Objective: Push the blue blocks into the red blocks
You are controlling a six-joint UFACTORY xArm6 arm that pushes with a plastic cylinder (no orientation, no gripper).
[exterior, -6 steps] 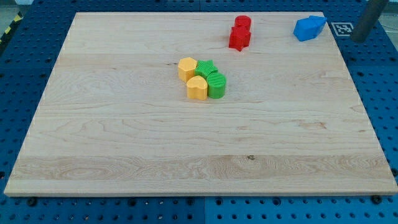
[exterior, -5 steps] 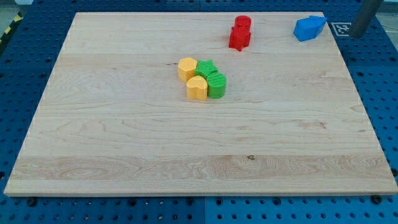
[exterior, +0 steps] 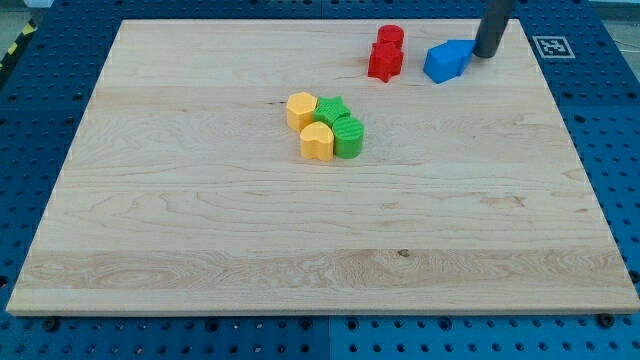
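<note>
Near the view's top we count two red blocks [exterior: 386, 55] and, just right of them, two blue blocks [exterior: 447, 61] with my tip [exterior: 485, 55] touching their right side. At centre we count two yellow blocks [exterior: 308, 124] and two green blocks [exterior: 342, 128] clustered; the rod carries no gripper to judge.

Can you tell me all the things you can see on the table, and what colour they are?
red blocks: two, red, touching, one behind the other, near the view's top, right of centre.
blue blocks: two, blue, just right of the red ones, a small gap between.
yellow blocks: two, yellow, one six-sided, mid-board, left part of the cluster.
green blocks: two, green, pressed against the yellow ones on their right.
wooden board: one, pale wood.
blue pegboard table: one, blue, around the board.
my tip: one, dark rod, at the blue blocks' right edge.
</note>
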